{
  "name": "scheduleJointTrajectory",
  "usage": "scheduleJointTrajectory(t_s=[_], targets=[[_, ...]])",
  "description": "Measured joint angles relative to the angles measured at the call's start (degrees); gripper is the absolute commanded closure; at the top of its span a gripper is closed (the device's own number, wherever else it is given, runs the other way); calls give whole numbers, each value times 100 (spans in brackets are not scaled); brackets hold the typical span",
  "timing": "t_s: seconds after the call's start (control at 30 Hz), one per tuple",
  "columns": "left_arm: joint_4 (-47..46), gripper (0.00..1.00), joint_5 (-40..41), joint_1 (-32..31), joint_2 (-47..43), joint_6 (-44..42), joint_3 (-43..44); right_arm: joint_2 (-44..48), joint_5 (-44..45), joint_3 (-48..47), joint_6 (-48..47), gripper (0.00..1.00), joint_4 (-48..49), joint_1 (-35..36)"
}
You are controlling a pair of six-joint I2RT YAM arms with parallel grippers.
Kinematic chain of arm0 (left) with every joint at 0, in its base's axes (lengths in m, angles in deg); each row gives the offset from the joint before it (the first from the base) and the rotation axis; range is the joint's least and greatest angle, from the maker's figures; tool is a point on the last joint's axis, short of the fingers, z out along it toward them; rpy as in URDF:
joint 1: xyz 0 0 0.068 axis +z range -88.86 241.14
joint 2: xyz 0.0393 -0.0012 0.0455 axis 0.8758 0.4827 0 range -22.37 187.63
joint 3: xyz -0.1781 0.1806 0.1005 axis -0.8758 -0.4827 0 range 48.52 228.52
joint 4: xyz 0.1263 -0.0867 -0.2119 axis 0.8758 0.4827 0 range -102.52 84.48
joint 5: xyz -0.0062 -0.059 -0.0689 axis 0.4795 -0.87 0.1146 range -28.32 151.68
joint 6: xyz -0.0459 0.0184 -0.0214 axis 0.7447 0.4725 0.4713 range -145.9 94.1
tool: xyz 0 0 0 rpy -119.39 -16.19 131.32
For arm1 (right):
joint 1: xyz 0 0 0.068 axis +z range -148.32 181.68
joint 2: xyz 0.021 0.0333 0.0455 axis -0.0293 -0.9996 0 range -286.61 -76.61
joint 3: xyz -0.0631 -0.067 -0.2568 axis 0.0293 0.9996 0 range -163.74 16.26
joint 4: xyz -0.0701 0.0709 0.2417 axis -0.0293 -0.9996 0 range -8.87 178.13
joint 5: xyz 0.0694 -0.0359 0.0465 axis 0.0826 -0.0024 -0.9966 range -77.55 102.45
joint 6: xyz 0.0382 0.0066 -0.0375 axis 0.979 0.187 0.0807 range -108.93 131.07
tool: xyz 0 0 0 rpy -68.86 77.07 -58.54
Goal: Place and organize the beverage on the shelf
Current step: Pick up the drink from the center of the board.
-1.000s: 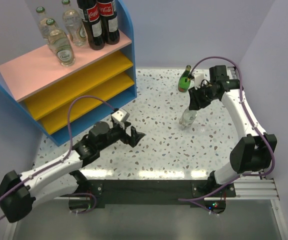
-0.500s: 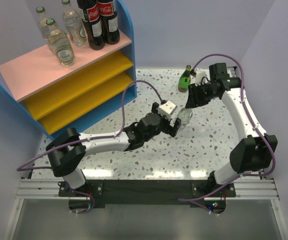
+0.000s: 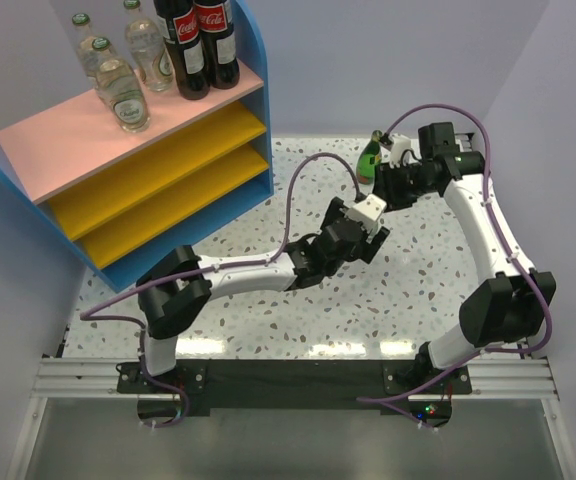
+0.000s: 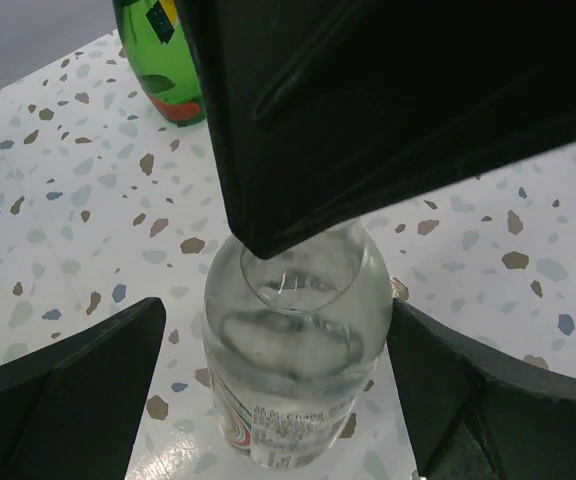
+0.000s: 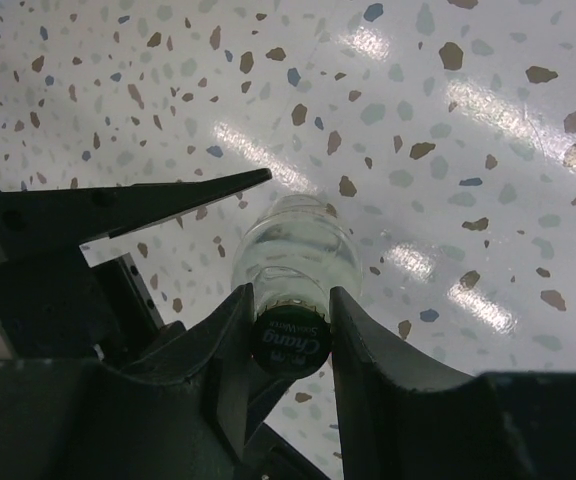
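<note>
A clear bottle with a green cap hangs above the speckled table. My right gripper is shut on its cap from above. My left gripper is open, one finger on each side of the bottle's body, not touching it. From above, the left gripper sits just under the right gripper, and the bottle is hidden. A green glass bottle stands just behind them. On the shelf's pink top board stand two cola bottles and three clear bottles.
The shelf's two yellow lower boards hold nothing that I can see. The left arm stretches across the middle of the table. The green glass bottle is close behind the held bottle. Walls close in the table at the back and right.
My left arm has swung from the table's near left across to the clear bottle, and its open jaws now straddle it. The right gripper has kept its hold on the cap.
</note>
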Motion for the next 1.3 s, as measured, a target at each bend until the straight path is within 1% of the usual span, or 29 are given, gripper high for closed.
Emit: scheduleJointTrajectory(t_s=[0.03, 0.13, 0.2, 0.27, 0.3, 0.33, 0.4, 0.43, 0.5, 0.53, 0.57, 0.6, 0.67, 0.7, 0.77, 0.8, 0.87, 0.9, 0.97, 1.13, 1.3], targets=[[68, 9, 68, 0, 83, -33, 105, 0, -11, 0, 17, 100, -11, 0], [315, 13, 210, -13, 236, -122, 299, 0, -68, 0, 44, 100, -44, 7], [389, 19, 289, -26, 275, -173, 328, 0, -111, 0, 63, 100, -46, 7], [472, 30, 332, -37, 295, -208, 352, 0, -133, 0, 81, 100, -52, 11], [487, 36, 354, -46, 308, -223, 365, 0, -140, 0, 83, 100, -46, 15], [501, 50, 365, -55, 315, -249, 387, 0, -155, -2, 87, 100, -24, 15], [540, 65, 393, -74, 323, -310, 417, 0, -162, -7, 103, 100, -39, 13], [551, 81, 393, -74, 323, -317, 422, 0, -166, -9, 105, 100, -44, 13], [553, 97, 393, -72, 323, -326, 422, 0, -170, -9, 105, 100, -35, 15], [553, 100, 389, -72, 323, -328, 422, 0, -177, -9, 103, 95, -37, 13], [555, 100, 382, -72, 319, -328, 422, 0, -197, -9, 101, 79, -37, 13], [573, 100, 372, -72, 308, -330, 422, 0, -225, -9, 98, 71, -39, 9], [623, 100, 321, -66, 254, -332, 404, 0, -291, -9, 96, 60, -46, 9], [599, 100, 286, -63, 197, -330, 334, 0, -354, -9, 101, 48, -46, 9], [575, 100, 232, -61, 35, -317, 140, 0, -535, -9, 118, 40, -24, 7], [557, 100, 203, -61, -87, -308, -7, 0, -612, -9, 98, 34, 13, 4], [566, 100, 188, -79, -337, -291, -297, 2, -789, -22, 107, 27, 42, -2], [599, 100, 179, -85, -446, -278, -442, 7, -911, -39, 125, 22, 42, -2], [669, 100, 205, -87, -601, -275, -702, 35, -1073, -98, 138, 18, 39, 11], [964, 100, 348, -66, -990, -168, -1257, 186, -1235, -275, 122, 17, 20, 15], [1543, 100, 697, -63, -2057, -94, -1714, 455, -1261, -278, 127, 17, 26, -214]])
